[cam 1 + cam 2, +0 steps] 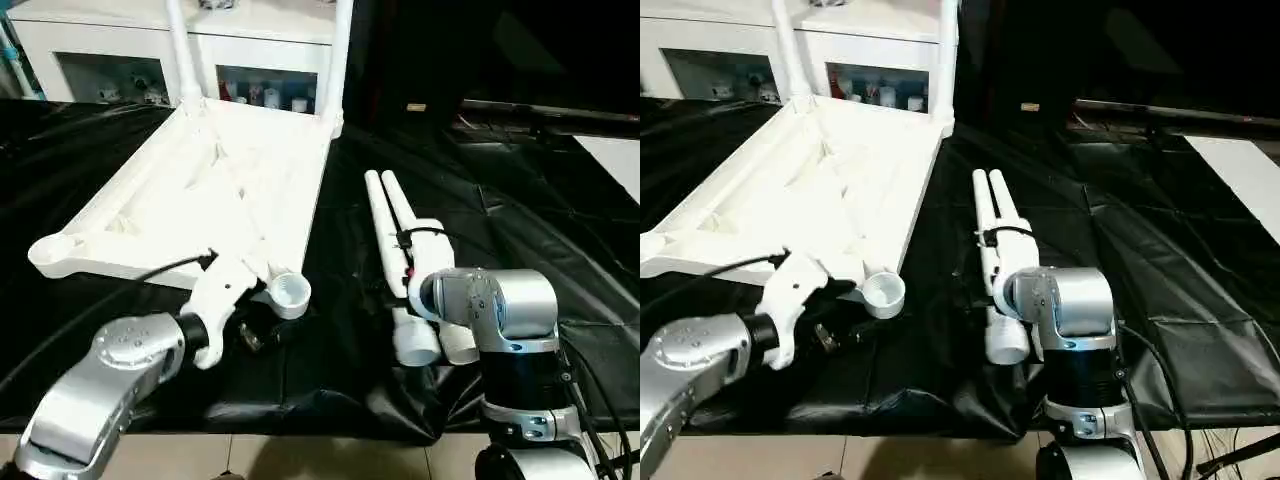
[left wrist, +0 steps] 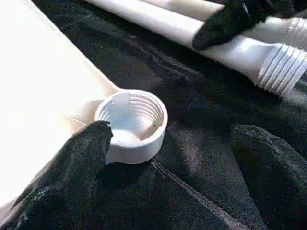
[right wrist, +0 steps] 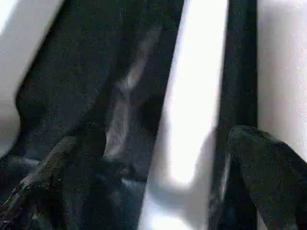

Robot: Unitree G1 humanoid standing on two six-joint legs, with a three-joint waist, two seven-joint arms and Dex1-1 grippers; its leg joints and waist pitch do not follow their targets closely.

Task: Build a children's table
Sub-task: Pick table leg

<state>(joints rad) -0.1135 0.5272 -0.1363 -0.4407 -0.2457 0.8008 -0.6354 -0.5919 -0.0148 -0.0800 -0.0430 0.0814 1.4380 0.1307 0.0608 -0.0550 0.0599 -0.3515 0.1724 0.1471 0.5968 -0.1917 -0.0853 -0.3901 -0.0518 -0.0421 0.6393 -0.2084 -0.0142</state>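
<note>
The white plastic tabletop (image 1: 215, 190) lies ribbed underside up across the upper left of the left eye view, on the crinkled, glossy black sheet (image 1: 520, 240); two tapered white tube legs (image 1: 185, 50) already stand upright in its far corner sockets, in front of a white cabinet (image 1: 100, 40) with glass doors; the near round socket (image 2: 132, 122) sits at centre, and the left wrist view shows fine screw threads inside it; the left gripper (image 2: 168, 158) stands wide, one matte black finger touching the socket's rim, the other well apart over the sheet. Two more legs (image 1: 395, 240) lie side by side right of centre, smooth tubes with ribbed threaded ends that the left wrist view makes plain; the right gripper (image 3: 158, 163) is spread wide astride one leg, which the right wrist view shows between its fingers.
</note>
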